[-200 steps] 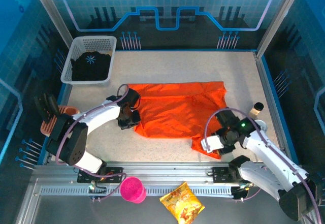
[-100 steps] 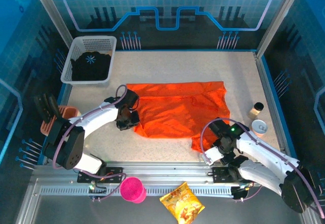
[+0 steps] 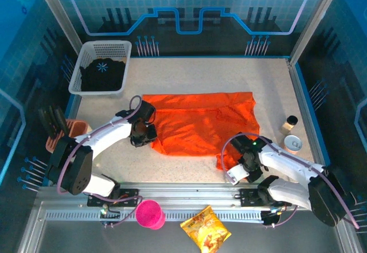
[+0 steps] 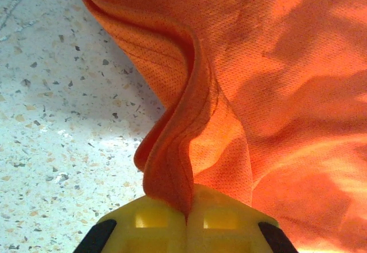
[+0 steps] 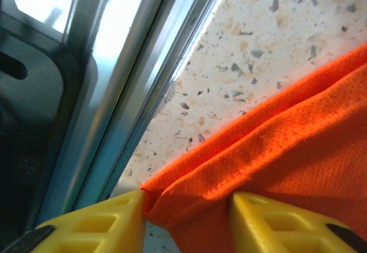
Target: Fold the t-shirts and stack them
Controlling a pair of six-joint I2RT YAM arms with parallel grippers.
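Note:
A bright-orange t-shirt (image 3: 200, 121) lies spread on the speckled table, partly folded. My left gripper (image 3: 150, 133) is at its left edge, shut on a raised pinch of orange t-shirt (image 4: 172, 167); the yellow jaws (image 4: 188, 207) meet on the fold. At the shirt's near right corner, my right gripper (image 3: 229, 170) is low over the table. Its yellow fingers (image 5: 109, 218) stand apart, open, with the orange t-shirt hem (image 5: 229, 172) lying between them and touching both. A black t-shirt (image 3: 103, 74) with a pale snowflake print sits in the white basket (image 3: 100, 45).
The metal rail (image 5: 126, 63) of the table's near edge runs just beside my right gripper. A pink cup (image 3: 150, 214) and a yellow snack bag (image 3: 206, 229) lie on the rail. A black-capped bottle and a can stand at the right edge.
My right arm has come down at the shirt's near right corner, and its fingers have narrowed around the hem. The left gripper has held its pinch, shifting slightly.

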